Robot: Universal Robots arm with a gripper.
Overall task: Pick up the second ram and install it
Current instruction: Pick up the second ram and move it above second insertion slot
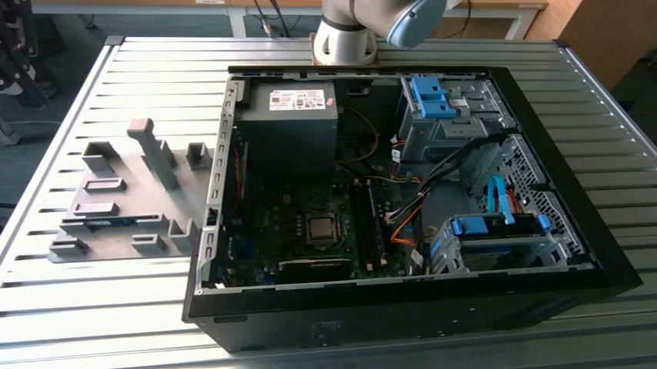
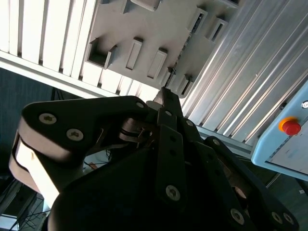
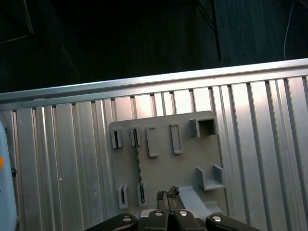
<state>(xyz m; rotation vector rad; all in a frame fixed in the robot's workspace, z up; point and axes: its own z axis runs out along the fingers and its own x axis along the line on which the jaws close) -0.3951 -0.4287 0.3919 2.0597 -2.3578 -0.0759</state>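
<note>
Slats of a metal table (image 1: 154, 54) run under everything in the exterior view. An open computer case (image 1: 411, 319) lies on its side across the middle and the exterior view's right. Inside it are a grey power supply (image 1: 292, 108) at upper centre, blue drive cages (image 1: 441, 100) at upper right and lower right, and the processor socket (image 1: 323, 228) on the board. The arm (image 1: 349, 34) rises from its base at the upper middle and leaves the frame.

At the exterior view's left lies a grey fixture plate (image 1: 134, 196) with raised blocks. The second ram (image 1: 118, 221) stands on edge in a holder near the plate's lower left corner, a blue strip well apart from the case. A tall post (image 1: 159, 154) rises from the plate above it in the picture. The case's side wall stands between the plate and the board.

In the second wrist view the black gripper (image 2: 165, 96) has its fingers pressed together, with nothing seen between them. The tips point toward the fixture plate (image 2: 159, 29), apart from it. A thin dark edge between two pairs of slots looks like the second ram (image 2: 183, 50), though its colour cannot be told here. A pale box (image 2: 284, 149) with a red button (image 2: 291, 126) sits at the table's edge.

In the first wrist view the gripper (image 3: 168, 194) hangs over the fixture plate (image 3: 183, 163), fingers together and empty. The second ram (image 3: 138, 166) stands on edge just beside the tips, held at each end by a slotted block, and the gripper does not touch it.
</note>
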